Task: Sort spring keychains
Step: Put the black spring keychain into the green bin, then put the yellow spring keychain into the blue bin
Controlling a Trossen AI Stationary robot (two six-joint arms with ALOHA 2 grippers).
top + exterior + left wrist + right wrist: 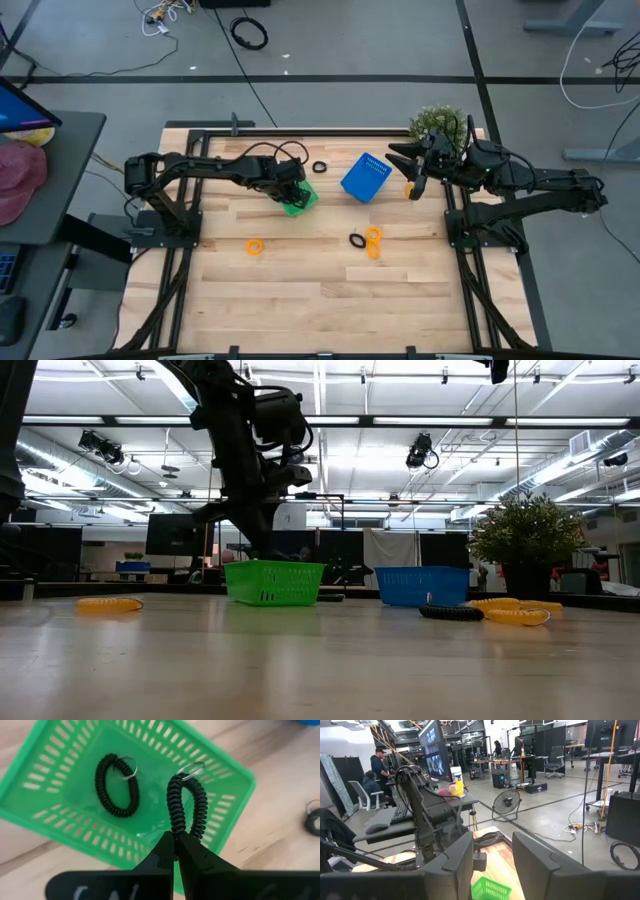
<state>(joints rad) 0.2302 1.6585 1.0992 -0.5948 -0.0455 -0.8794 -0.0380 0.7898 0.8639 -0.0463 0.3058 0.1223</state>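
A green basket (pixel 298 198) sits left of the table's middle, and a blue basket (pixel 365 177) stands to its right. My left gripper (pixel 176 851) hangs over the green basket, shut on a black spring keychain (pixel 186 802). A second black keychain (pixel 117 785) lies on the green basket's floor. On the table lie loose black keychains (pixel 320 167) (pixel 357 240) and orange keychains (pixel 256 246) (pixel 374 242). My right gripper (pixel 492 860) waits raised at the table's far right, open, with nothing between its fingers. My left gripper pinches the black keychain's coil (pixel 175 834) between its two fingertips, at the end opposite the metal ring. The fingers come from above, slanting down. The keychain hangs stretched below them inside the green basket; whether its ring end touches the basket's floor I cannot tell.
A potted plant (pixel 437 122) stands at the far right corner. Another orange keychain (pixel 409 188) lies below my right gripper. The near half of the wooden table (pixel 320 300) is bare wood.
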